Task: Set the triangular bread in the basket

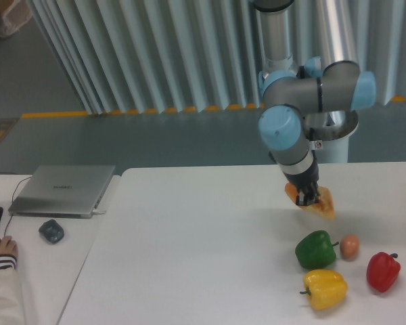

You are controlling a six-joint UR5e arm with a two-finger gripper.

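Observation:
The triangular bread point(322, 204), a golden-orange wedge, hangs a little above the white table point(189, 257) at the right. My gripper point(307, 197) is shut on it, its dark fingers clamped over the wedge's upper left part, with the bread's lower tip pointing down to the right. No basket shows in this view.
Below the bread lie a green bell pepper point(316, 249), a small brown egg point(350, 246), a yellow bell pepper point(324, 288) and a red bell pepper point(383, 271). On the side desk at left sit a closed laptop point(64, 190) and a mouse point(51, 231), with a person's hand point(0, 249) nearby.

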